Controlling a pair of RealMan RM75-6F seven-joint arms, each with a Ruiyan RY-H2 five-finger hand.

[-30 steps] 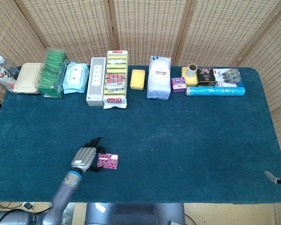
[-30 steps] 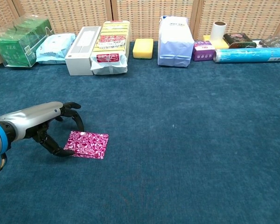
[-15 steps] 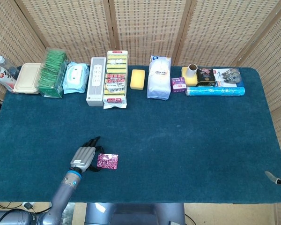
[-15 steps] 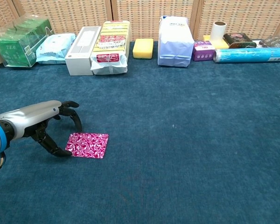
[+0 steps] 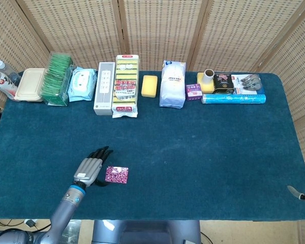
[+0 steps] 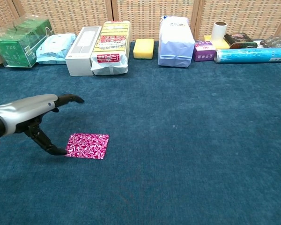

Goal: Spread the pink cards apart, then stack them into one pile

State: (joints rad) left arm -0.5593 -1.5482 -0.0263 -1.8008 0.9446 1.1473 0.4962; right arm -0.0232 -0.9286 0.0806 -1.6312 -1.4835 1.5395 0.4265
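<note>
One left hand [image 6: 35, 115] reaching in from the lower left of the frame, fingers [image 6: 71, 98] stretching out flat and apart, gripping nothing. Thumb pointing down, tip touching the left edge of the pink cards [image 6: 88, 146]. Cards lying flat on the blue table [image 6: 187, 140], lower left. Right hand barely showing, lower right edge; cannot tell its state.

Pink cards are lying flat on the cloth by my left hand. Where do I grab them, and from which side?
Take the pink cards at their left edge, coming in low from the left hand side. They lie flat, so only the edges give purchase, and the thumb tip already sits at that near-left corner with the fingers open above.
</note>
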